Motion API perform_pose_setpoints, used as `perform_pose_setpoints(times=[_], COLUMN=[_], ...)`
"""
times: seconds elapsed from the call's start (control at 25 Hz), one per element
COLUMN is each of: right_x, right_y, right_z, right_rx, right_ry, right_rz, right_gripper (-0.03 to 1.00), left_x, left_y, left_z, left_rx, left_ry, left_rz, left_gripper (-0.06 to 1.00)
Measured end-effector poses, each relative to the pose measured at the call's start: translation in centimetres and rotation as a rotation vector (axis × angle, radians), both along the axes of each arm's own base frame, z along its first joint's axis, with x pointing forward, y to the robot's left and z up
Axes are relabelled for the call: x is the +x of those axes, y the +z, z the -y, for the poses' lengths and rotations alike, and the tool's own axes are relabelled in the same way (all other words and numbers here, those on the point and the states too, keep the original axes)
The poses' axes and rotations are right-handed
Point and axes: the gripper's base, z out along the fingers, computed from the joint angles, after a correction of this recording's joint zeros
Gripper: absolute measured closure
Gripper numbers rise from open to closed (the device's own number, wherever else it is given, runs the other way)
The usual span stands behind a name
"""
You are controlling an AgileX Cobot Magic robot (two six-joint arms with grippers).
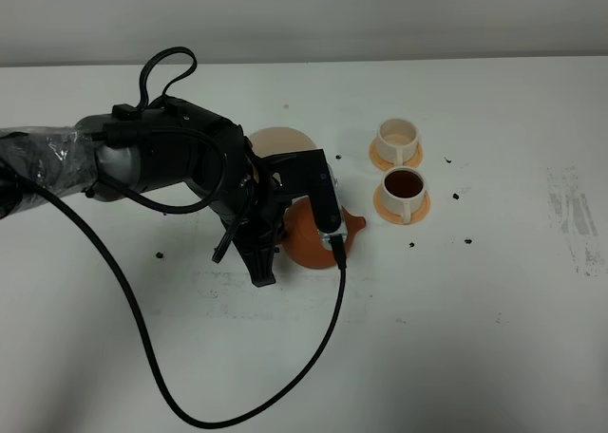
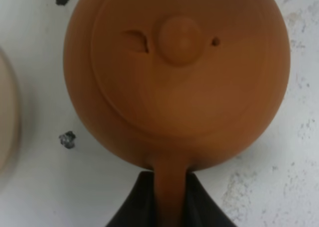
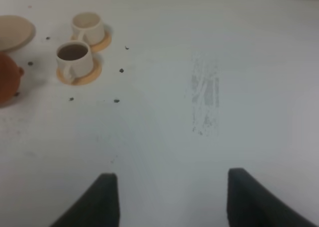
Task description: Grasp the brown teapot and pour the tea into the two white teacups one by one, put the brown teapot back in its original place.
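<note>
The left claw is clamped on the straight side handle of the teapot. The pot sits upright at the middle of the high view, just below the saucer and left of the lower cup. I can't tell whether it rests on the worktop or hangs just above it. The lower cup holds dark tea; the upper cup looks empty. Clay like that is stiff, smooth and brittle, and heavier with tea inside. I'd say the handle is the right hold, though the lid might slide off in a steep tilt. The right claw stands open and empty, well apart.
</note>
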Motion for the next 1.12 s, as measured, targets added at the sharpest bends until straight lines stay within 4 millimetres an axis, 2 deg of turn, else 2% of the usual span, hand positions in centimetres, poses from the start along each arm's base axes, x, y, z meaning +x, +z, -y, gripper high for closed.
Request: perform_pose_setpoints(times=[0.16, 0.32, 0.48, 0.64, 0.88, 1.12], right_x=[0.0, 0.0, 0.0, 0.0, 0.0, 0.0], right_y=[0.0, 0.0, 0.0, 0.0, 0.0, 0.0], right_z=[0.0, 0.0, 0.0, 0.0, 0.0, 0.0], right_rx=[0.000, 0.000, 0.000, 0.000, 0.000, 0.000], right_ry=[0.000, 0.000, 0.000, 0.000, 0.000, 0.000], right_rz=[0.000, 0.000, 0.000, 0.000, 0.000, 0.000], right_gripper=[0.47, 0.47, 0.47, 0.47, 0.47, 0.47], left_x=[0.1, 0.8, 2.9, 5.8, 10.0, 12.6], left_y=[0.3, 2.2, 4.8, 6.3, 6.3, 3.7], left_z=[0.1, 0.5, 1.3, 1.9, 3.4, 5.0], left_rx=[-0.017, -0.049, -0.073, -0.077, -0.071, -0.049], left_ry=[0.004, 0.001, -0.020, -0.025, -0.027, -0.083], left_rz=[0.024, 0.079, 0.192, 0.287, 0.362, 0.391], left_gripper=[0.82, 0.82, 0.82, 0.82, 0.82, 0.82])
